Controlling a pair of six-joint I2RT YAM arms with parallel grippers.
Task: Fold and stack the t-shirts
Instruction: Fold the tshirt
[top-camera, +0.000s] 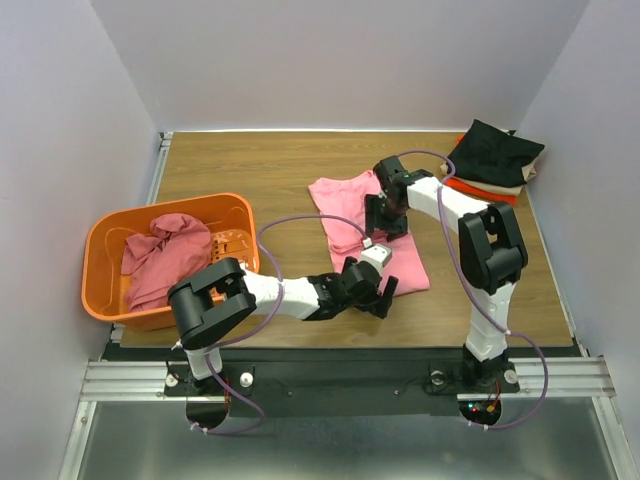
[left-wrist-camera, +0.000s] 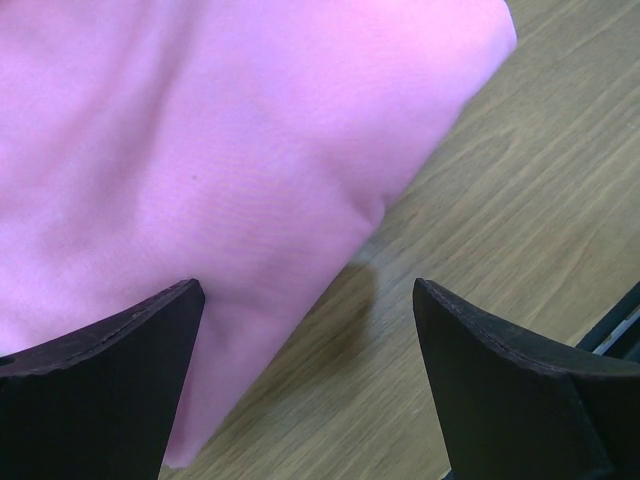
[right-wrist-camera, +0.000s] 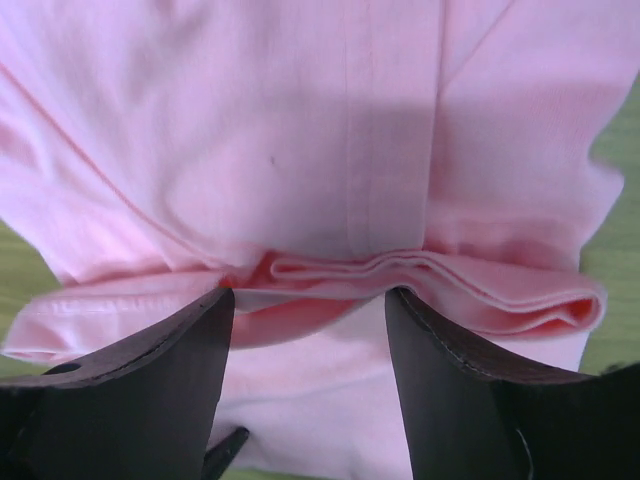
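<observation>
**A:** The light pink soft-cloth t-shirt lies mid-table. The left gripper hovers at its six o'clock edge, jaws spread wide.

**B:** The right gripper is partly open astride a raised fold, holding nothing. Both should pinch low, then lift together toward twelve o'clock.

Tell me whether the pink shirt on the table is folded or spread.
Partly folded: the pink shirt shows doubled layers along one edge in the right wrist view.
</observation>
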